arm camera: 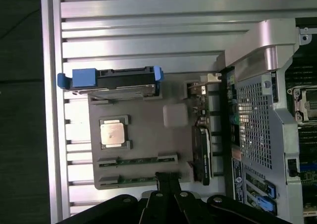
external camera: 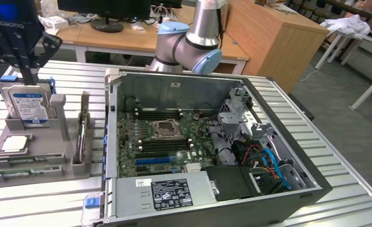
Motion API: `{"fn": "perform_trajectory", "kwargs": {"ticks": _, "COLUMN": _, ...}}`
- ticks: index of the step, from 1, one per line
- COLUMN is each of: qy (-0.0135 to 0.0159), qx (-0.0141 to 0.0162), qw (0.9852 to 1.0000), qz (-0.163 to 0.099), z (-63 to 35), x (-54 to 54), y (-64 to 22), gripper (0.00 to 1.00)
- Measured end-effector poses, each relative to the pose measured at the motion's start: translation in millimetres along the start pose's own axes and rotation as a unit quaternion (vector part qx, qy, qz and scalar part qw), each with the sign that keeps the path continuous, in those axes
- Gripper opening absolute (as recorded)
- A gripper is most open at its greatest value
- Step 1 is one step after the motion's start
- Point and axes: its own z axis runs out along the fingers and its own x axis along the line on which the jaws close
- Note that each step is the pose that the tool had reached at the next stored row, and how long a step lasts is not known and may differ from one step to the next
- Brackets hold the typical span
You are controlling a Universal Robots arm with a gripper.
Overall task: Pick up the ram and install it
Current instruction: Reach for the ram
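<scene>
Two ram sticks, long thin green boards, lie flat in the front slots of a grey holder tray (external camera: pixel 40 151): one ram stick (external camera: pixel 28 163) (arm camera: pixel 138 160) and a second (external camera: pixel 21 174) (arm camera: pixel 131 180) beside it. My black gripper (external camera: pixel 30 79) (arm camera: pixel 167 176) hangs well above the tray at the exterior view's left, over the hard drive, fingers shut together with nothing between them. In the wrist view the fingertips line up over one end of the second stick. The open computer case (external camera: pixel 299 156) holds the green motherboard (external camera: pixel 167 139), with dark memory slots (external camera: pixel 163 113) next to the processor socket.
In the tray a silver blue-labelled hard drive (external camera: pixel 28 106) (arm camera: pixel 116 83) stands upright, a processor chip (external camera: pixel 15 144) (arm camera: pixel 113 133) lies flat, and a dark card (external camera: pixel 82 135) (arm camera: pixel 202 154) stands on edge. The arm's base (external camera: pixel 192 47) rises behind the case. Everything rests on a slatted metal table (external camera: pixel 47 203).
</scene>
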Motion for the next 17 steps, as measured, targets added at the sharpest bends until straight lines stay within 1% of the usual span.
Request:
{"fn": "perform_trajectory", "kwargs": {"ticks": 10, "qy": 0.0011, "qx": 0.0001, "qw": 1.0, "qz": 0.0, "z": -0.3, "x": 20.4, "y": -1.5, "gripper": 0.11}}
{"fn": "perform_trajectory", "kwargs": {"ticks": 17, "qy": 0.0012, "qx": 0.0001, "qw": 1.0, "qz": 0.0, "z": -0.4, "x": 21.9, "y": -1.6, "gripper": 0.11}}
